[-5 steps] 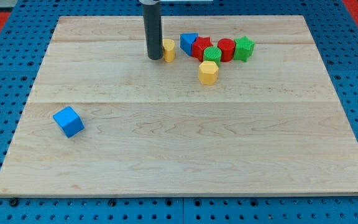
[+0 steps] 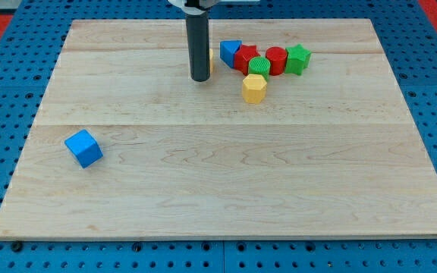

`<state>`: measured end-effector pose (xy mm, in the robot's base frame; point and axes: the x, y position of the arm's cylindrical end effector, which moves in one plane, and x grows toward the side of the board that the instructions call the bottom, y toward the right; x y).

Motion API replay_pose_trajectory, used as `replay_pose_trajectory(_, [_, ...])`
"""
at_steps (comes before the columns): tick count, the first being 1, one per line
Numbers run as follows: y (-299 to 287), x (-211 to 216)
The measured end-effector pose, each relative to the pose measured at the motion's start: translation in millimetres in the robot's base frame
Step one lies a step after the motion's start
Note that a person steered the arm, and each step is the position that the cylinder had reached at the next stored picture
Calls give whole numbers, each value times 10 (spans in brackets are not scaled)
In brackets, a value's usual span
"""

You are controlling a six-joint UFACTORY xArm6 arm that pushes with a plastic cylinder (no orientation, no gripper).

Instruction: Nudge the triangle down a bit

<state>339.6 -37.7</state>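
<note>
Blue triangle (image 2: pixel 229 51): a wedge-shaped block lying near the view's top of the counter (image 2: pixel 226 189), at the left end of a tight cluster of blocks. Just to its right sits a red block (image 2: pixel 245 58), its shape unclear, apparently touching the triangle. A green block (image 2: pixel 259 66) lies against the red one on its lower right; a red cylinder (image 2: pixel 276 60) follows, then a green star-shaped block (image 2: pixel 297 58) at the cluster's right end. A yellow hexagonal block (image 2: pixel 254 88) rests just below the green block, toward the view's bottom. To the triangle's left, a sliver of a yellow block (image 2: pixel 210 59) shows, mostly hidden behind the dark rod. My tip (image 2: pixel 199 79) stands on the counter just left of that block and near the triangle, slightly lower in the view than both. The arm carries no fingers, so no open or closed state applies. A blue cube (image 2: pixel 83 148) lies well apart, toward the view's lower left.
</note>
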Motion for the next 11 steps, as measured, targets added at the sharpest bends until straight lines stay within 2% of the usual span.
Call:
replay_pose_trajectory(1, [-144,-28])
replay_pose_trajectory(2, [-537,-28])
replay_pose_trajectory(3, [-1351,-347])
replay_pose_trajectory(4, [-1312,-1017])
replay_pose_trajectory(5, [-524,-1320])
replay_pose_trajectory(6, [166,-1317])
replay_pose_trajectory(7, [516,-1088])
replay_pose_trajectory(8, [517,-812])
replay_pose_trajectory(11, [426,-713])
